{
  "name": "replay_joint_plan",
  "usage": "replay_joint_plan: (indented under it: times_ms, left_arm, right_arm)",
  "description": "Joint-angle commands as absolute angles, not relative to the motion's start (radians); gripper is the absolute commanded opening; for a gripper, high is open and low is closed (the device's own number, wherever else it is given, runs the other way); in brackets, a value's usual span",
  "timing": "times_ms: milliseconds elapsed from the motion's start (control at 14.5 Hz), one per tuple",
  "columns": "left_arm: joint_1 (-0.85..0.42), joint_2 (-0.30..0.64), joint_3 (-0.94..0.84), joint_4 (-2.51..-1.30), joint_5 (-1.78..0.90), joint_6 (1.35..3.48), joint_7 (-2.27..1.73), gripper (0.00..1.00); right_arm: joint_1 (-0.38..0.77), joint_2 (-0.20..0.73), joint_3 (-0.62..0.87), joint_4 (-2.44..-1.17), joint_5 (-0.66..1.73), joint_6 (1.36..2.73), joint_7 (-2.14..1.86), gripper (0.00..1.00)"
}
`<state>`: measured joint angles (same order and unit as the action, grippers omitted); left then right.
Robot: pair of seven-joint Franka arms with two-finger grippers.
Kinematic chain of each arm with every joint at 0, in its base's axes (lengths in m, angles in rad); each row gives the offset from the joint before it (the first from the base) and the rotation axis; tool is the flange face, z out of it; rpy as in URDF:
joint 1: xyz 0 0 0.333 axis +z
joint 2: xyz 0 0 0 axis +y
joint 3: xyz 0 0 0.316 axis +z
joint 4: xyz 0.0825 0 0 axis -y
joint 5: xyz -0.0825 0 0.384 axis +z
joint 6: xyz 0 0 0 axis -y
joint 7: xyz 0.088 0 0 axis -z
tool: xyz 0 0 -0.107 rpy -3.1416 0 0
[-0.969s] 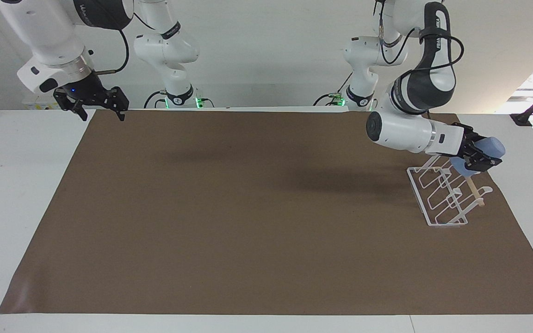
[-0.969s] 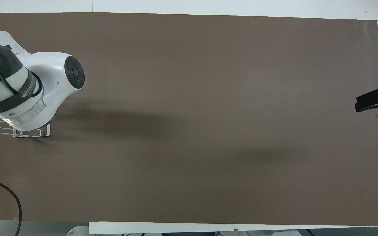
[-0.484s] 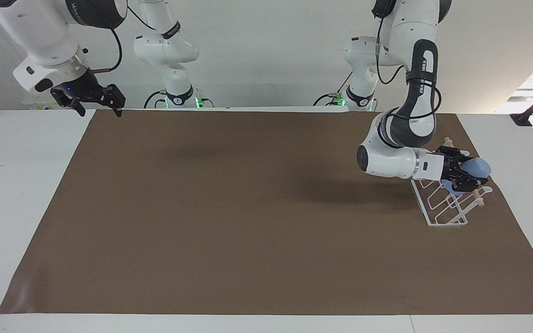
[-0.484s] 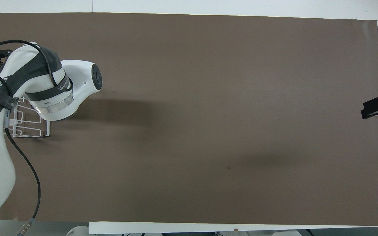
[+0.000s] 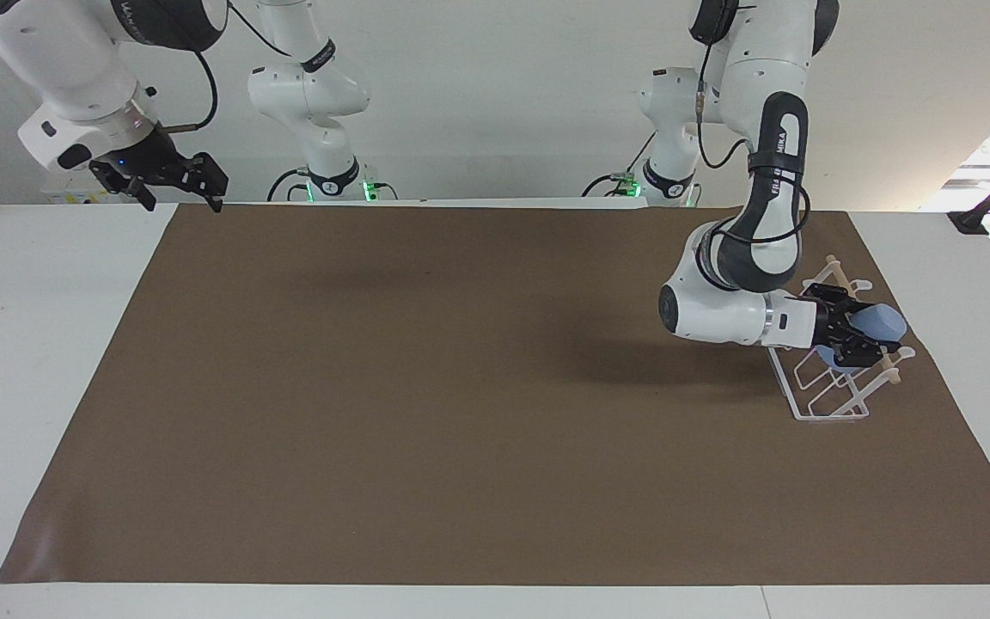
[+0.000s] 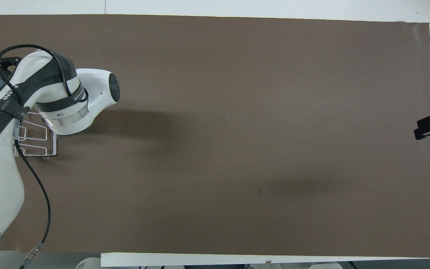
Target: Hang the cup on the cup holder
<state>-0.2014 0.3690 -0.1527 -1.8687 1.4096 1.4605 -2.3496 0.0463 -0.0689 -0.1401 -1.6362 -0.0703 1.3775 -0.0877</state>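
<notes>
Fingers of your left gripper are clamped on the cup, held on its side over the cup holder, which stands at the left arm's end of the brown mat. Your right gripper waits with fingers spread, well apart from the cup holder.

the left gripper has carried the cup lower, onto the cup holder; the right gripper has drawn back slightly.
</notes>
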Motion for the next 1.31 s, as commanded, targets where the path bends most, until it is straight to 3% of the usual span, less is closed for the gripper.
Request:
replay_joint_plan:
  times_ms: [0,69,138,208,277,623,830,1245]
  left_arm:
    - [-0.201,0.379,-0.156,-1.85,1.42,1.46,-2.356,0.04]
    - [-0.202,0.38,-0.156,-1.842,1.413,1.462,-2.356,0.12]
    - [-0.202,0.38,-0.156,-1.835,1.41,1.46,-2.358,0.36]
    - [-0.202,0.388,-0.156,-1.818,1.408,1.463,-2.359,0.63]
    - [-0.199,0.4,-0.156,-1.81,1.416,1.471,-2.359,1.0]
    - [-0.18,0.396,-0.156,-1.805,1.407,1.533,-2.352,1.0]
    - [-0.227,0.388,-0.163,-1.781,1.272,1.395,-2.327,1.0]
    - [-0.166,0.197,-0.166,-1.83,0.964,1.555,-1.938,1.0]
  right_arm:
    - [0.055,-0.071,-0.146,-1.628,-0.061,1.364,-0.087,0.99]
    - [0.057,-0.071,-0.146,-1.629,-0.061,1.364,-0.086,0.99]
    - [0.057,-0.072,-0.146,-1.631,-0.061,1.364,-0.086,0.99]
    - [0.057,-0.072,-0.146,-1.631,-0.061,1.364,-0.086,0.99]
    - [0.055,-0.072,-0.146,-1.631,-0.061,1.364,-0.086,0.99]
    - [0.055,-0.072,-0.146,-1.631,-0.061,1.364,-0.086,0.99]
    - [0.055,-0.072,-0.146,-1.631,-0.061,1.364,-0.086,0.99]
    - [0.055,-0.072,-0.146,-1.631,-0.061,1.364,-0.086,0.99]
